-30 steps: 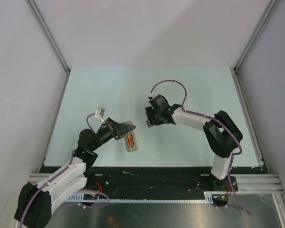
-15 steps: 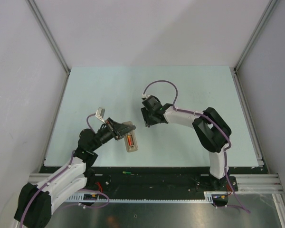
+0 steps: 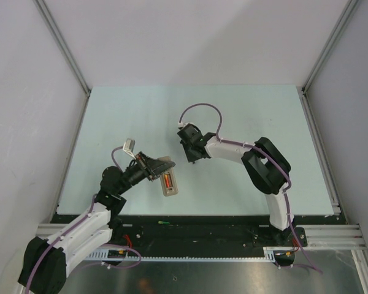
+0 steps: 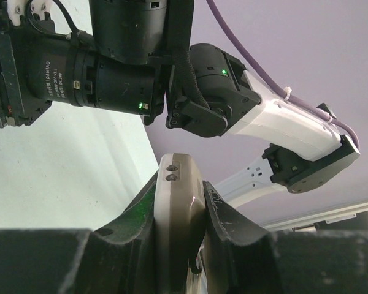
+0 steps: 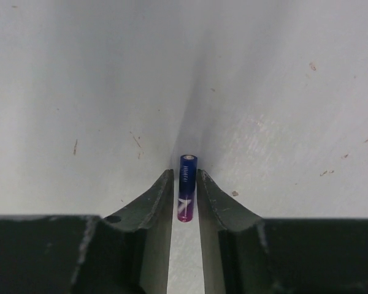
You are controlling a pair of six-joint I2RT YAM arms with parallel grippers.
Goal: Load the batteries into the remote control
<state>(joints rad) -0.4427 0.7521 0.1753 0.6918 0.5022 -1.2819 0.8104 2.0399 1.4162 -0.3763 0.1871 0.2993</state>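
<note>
1 dark blue battery (image 5: 187, 187) sat between the near-closed jaws of the right gripper (image 5: 185, 176), contact unclear; likely light, rigid and slick, it suited a mid-length pinch. The left gripper (image 4: 179, 193) clamped the remote control (image 4: 175, 184).

Pale green tabletop (image 3: 141, 116), grey walls (image 3: 190, 37), 2 alu corner posts (image 3: 64, 46)

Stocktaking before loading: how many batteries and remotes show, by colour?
Blue battery: 1
Orange battery, in the remote: 1
White remote: 1
Small green thing, perhaps a battery, too small to tell: 1
Total: 4
</note>
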